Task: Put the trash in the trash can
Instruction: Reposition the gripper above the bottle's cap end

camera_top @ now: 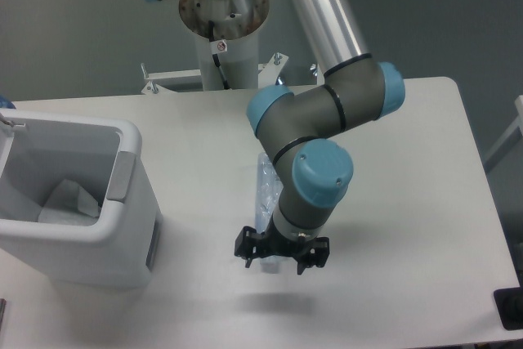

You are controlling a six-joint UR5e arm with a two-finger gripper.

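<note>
The clear crushed plastic bottle (264,190) lies on the white table, running from under my forearm toward the front edge. Part of it is hidden by the arm. My gripper (280,261) points down over the bottle's near end, and its black fingers (245,248) stand apart on either side of a pale bit of the bottle. The gripper looks open; its shadow falls on the table just in front. The crumpled pale paper wad (69,202) lies inside the white trash can (122,230) at the left, well apart from the gripper.
The arm's base column (225,30) stands at the back of the table. A dark object (511,308) sits at the table's front right corner. The table's front edge is close below the gripper.
</note>
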